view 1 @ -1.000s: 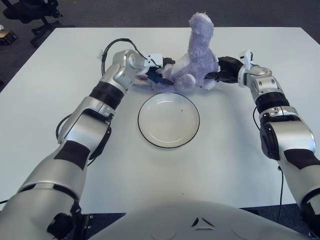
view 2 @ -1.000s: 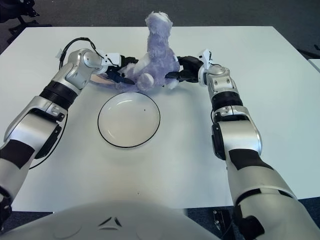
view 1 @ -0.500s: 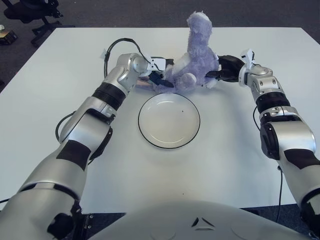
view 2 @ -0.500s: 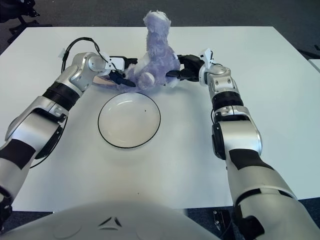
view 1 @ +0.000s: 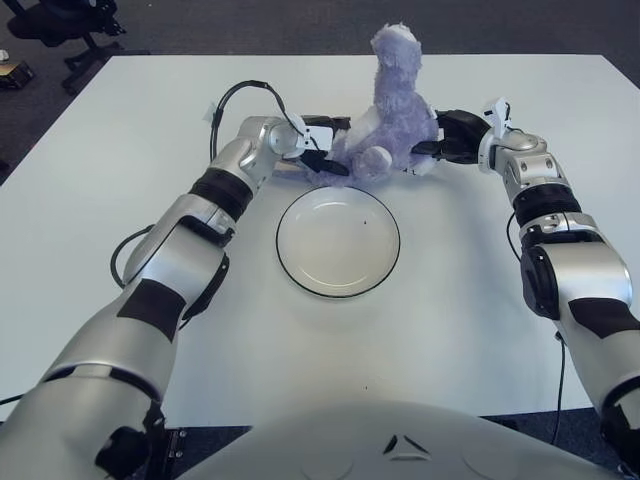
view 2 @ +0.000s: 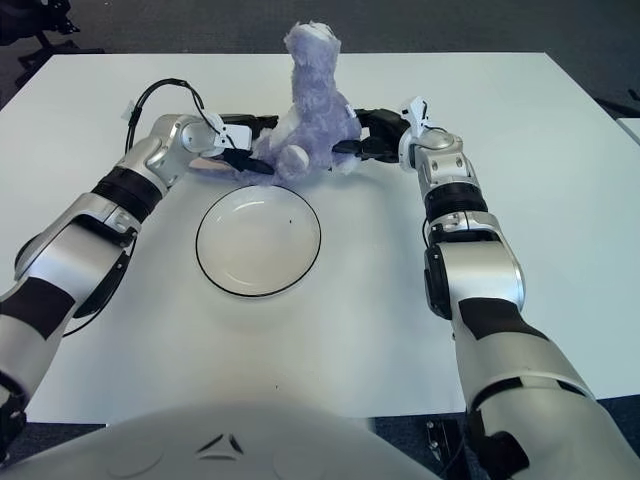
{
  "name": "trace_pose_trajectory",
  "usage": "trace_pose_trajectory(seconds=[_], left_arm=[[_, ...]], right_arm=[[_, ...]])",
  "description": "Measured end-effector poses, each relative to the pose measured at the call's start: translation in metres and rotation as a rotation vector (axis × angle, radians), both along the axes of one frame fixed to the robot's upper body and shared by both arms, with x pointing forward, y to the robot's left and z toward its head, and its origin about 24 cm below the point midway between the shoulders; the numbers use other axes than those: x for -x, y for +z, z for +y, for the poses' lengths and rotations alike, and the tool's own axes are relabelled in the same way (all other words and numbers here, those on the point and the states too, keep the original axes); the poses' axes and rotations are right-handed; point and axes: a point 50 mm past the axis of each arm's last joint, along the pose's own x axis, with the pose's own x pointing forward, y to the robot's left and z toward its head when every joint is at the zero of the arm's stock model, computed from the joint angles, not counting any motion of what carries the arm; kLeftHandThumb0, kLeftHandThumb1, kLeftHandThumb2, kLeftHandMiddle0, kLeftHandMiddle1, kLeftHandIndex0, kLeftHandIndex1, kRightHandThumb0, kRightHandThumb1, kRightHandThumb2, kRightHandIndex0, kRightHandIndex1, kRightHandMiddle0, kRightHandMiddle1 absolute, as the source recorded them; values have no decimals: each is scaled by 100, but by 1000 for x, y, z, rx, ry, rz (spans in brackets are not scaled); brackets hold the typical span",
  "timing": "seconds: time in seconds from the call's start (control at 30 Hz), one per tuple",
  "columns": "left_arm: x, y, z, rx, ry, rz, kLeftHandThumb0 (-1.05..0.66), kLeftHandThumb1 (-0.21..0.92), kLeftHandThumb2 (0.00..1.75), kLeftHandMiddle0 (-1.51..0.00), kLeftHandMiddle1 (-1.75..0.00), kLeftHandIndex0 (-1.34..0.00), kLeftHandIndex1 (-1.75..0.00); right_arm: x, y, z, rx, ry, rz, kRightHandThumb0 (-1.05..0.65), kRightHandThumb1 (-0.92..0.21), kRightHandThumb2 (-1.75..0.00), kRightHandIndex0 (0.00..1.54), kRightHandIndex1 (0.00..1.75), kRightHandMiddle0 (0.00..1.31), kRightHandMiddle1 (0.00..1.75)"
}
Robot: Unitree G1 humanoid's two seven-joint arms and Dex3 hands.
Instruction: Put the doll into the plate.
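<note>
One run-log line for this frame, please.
stage: grasping | doll upright beyond plate, not in it | left hand, right hand pressed on its sides | plate holds nothing

Doll — fuzzy lilac plush, matt pile. Plate — smooth glossy white glaze, thin dark rim. Table smooth matt white; arm shells satin silver with matt black joints.

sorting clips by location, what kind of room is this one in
Probably an office or lab room: a large plain white table stands on dark grey carpet, and an office chair's wheeled base shows at the far left corner. On the table are only a purple doll and a plate.
</note>
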Motion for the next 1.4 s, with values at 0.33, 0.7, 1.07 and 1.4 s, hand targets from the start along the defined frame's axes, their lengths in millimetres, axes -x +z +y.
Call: trace_pose_trajectory(seconds=[0.33,0.7,1.07,1.4], left_arm=[[-2,-3,-5,-16,-7,-75,-96,92,18,-65,-162,-40,-93],[0,-15,-6,63,-10,-221,-83,92,7,-82,-174,-46,-168],[2,-26,1,194,18,-278,-38,83,1,-82,-175,-66,-175],[2,-30,5,274,45,-291,11,34,107,-92,-175,-72,-175]], right_arm=[[0,1,-1,-9,-8,-3,-11,-86,0,94,175,70,175],[0,1,-2,-17,-17,-6,-11,-86,0,94,175,70,175],[0,2,-3,-28,-22,-8,-11,-86,-1,94,175,69,175],[0,2,-3,-43,-22,-9,-20,-88,-1,93,175,65,175]])
